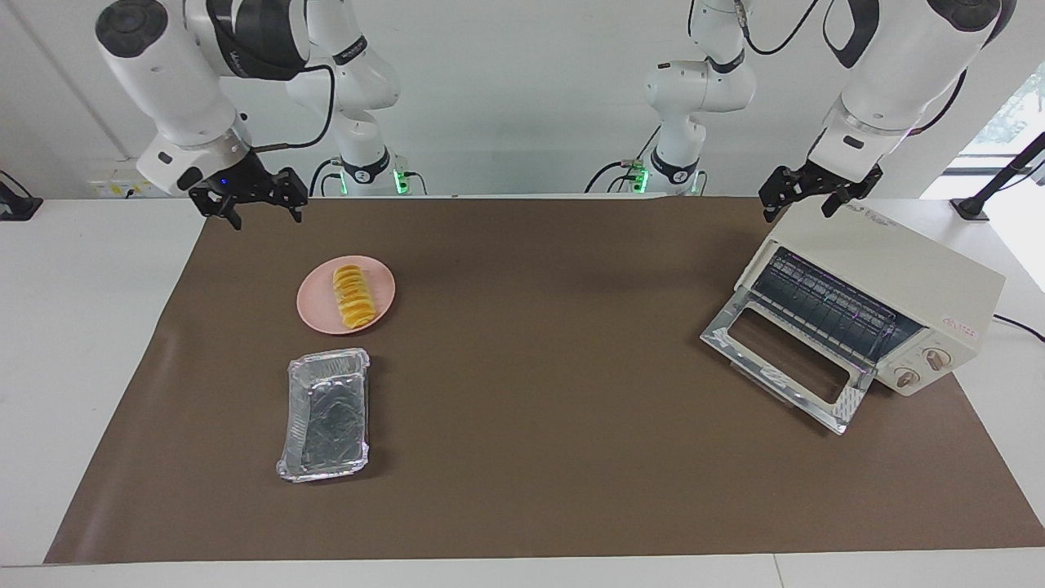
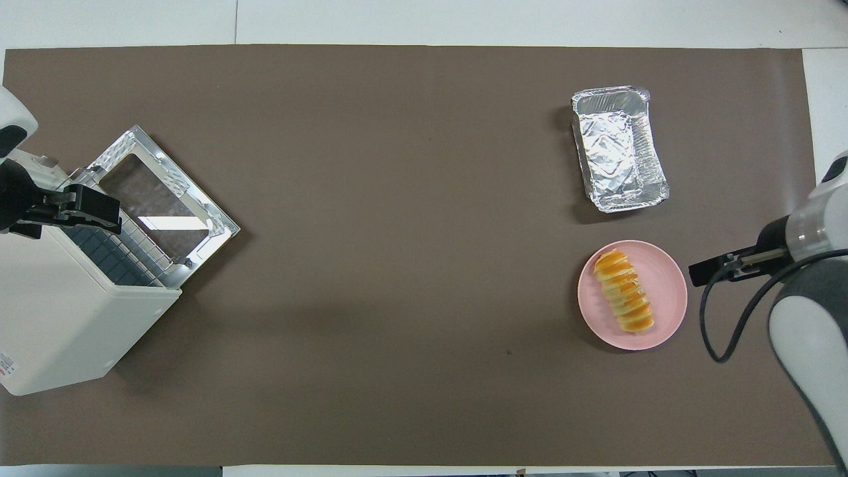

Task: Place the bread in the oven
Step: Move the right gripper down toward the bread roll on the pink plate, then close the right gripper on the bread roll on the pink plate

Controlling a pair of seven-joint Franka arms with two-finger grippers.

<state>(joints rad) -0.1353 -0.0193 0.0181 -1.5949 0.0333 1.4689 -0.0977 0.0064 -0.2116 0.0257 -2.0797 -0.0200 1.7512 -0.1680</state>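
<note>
The bread point(image 1: 353, 296) is a ridged yellow-orange loaf lying on a round pink plate point(image 1: 312, 306) toward the right arm's end of the table; it also shows in the overhead view point(image 2: 624, 290) on the plate point(image 2: 664, 281). The cream-white oven point(image 1: 894, 265) stands at the left arm's end with its glass door point(image 1: 784, 359) dropped open and the wire rack showing; the overhead view shows the oven point(image 2: 59, 318) too. My right gripper point(image 1: 263, 214) hangs open and empty in the air beside the plate point(image 2: 703, 271). My left gripper point(image 1: 798, 208) hangs open and empty over the oven's top edge point(image 2: 99, 209).
A crinkled silver foil tray point(image 1: 326, 412) lies farther from the robots than the plate, also in the overhead view point(image 2: 619, 149). A brown mat point(image 1: 539, 367) covers the table between the plate and the oven.
</note>
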